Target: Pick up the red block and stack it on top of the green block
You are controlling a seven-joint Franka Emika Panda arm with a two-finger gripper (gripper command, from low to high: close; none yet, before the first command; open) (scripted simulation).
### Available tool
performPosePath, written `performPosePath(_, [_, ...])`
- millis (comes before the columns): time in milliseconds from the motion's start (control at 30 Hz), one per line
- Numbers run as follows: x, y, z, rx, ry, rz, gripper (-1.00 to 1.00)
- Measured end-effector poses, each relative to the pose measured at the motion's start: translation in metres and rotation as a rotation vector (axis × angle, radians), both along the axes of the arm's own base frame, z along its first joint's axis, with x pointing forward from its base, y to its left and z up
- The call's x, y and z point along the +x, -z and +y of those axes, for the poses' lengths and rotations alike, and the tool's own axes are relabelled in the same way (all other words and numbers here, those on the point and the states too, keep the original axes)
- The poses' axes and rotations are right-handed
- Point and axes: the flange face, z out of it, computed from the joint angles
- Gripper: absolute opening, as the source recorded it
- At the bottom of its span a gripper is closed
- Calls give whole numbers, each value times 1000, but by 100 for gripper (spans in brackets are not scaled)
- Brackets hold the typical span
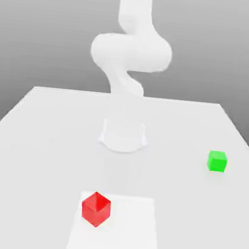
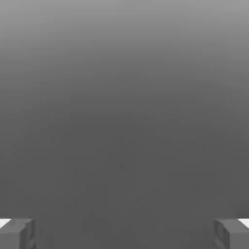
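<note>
- Sitting near the front edge of the white table [image 1: 52, 119], on a slightly brighter square patch [image 1: 132, 229], the red block [image 1: 96, 208] is turned so that one corner is pointing toward the exterior camera.
- Resting well apart from it, toward the exterior view's right and further back, the green block [image 1: 217, 161] is lying flat on the tabletop with nothing on it.
- Rising behind both cubes, the white arm [image 1: 131, 52] is folding over its round base [image 1: 124, 135]; neither block is being touched.
- Showing in the hand view, the gripper [image 2: 124, 233] is standing spread wide, its two grey fingertips [image 2: 17, 233] sitting at opposite edges with nothing between them.
- Judging the step in hand: the reach for the red block is only beginning, so the task is looking barely started.
- Doing it well is likely meaning bringing the hand above the red cube, then turning the wrist so the pads are meeting two flat opposite faces rather than the corners, since the cube is sitting rotated.
- Coming straight down with the jaws kept wide should be avoiding nudging the cube; a glossy face may be slipping if it is pinched off-centre.
- Looking around, no other object is lying between the two blocks, so the carry across should be meeting no obstacle; lifting well clear before travelling should be keeping the green cube undisturbed.
</note>
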Motion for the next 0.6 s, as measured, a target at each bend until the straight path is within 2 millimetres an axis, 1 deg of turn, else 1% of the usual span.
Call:
performPosePath(67, [26, 49, -5, 25, 55, 78, 0])
performPosePath(133, [45, 97, -10, 49, 108, 150, 0])
performPosePath(200, [58, 145, -16, 72, 160, 219, 0])
performPosePath(300, [67, 216, -25, 105, 240, 322, 0])
performPosePath(367, [66, 262, -31, 128, 294, 390, 0])
performPosePath(433, [61, 308, -36, 150, 348, 457, 0])
performPosePath(500, [51, 352, -40, 172, 404, 525, 0])
performPosePath(600, [27, 414, -46, 205, 491, 625, 0])
